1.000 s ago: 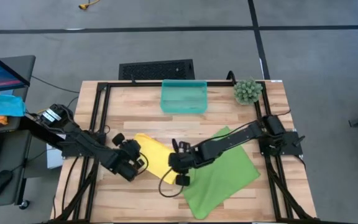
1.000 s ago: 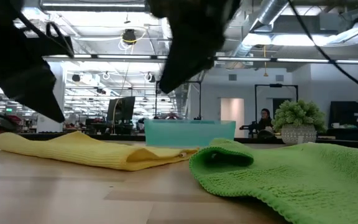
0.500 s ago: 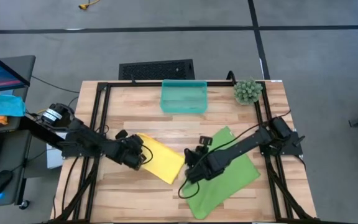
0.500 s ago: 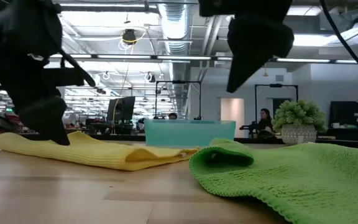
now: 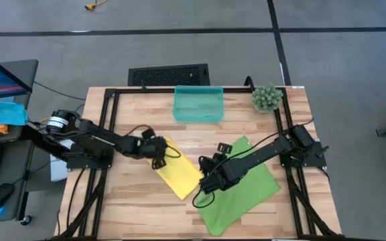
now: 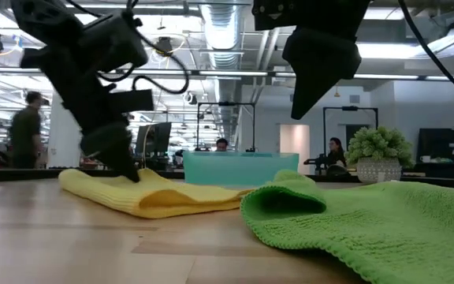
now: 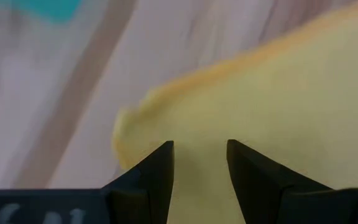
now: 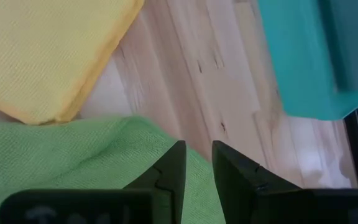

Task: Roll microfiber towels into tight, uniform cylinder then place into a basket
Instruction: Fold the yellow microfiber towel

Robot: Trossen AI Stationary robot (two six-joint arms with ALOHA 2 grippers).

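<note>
Bare table lies open lower left; the basket and plant block the upper edge.

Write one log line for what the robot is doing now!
left gripper: open, at yellow towel | right gripper: open, over green towel | basket: empty

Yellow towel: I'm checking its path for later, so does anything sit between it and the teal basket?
Nothing visible does. In the high view only bare wood lies between the yellow towel and the basket. The left gripper is at the towel's far-left end, the green towel and right gripper off to its right.
</note>
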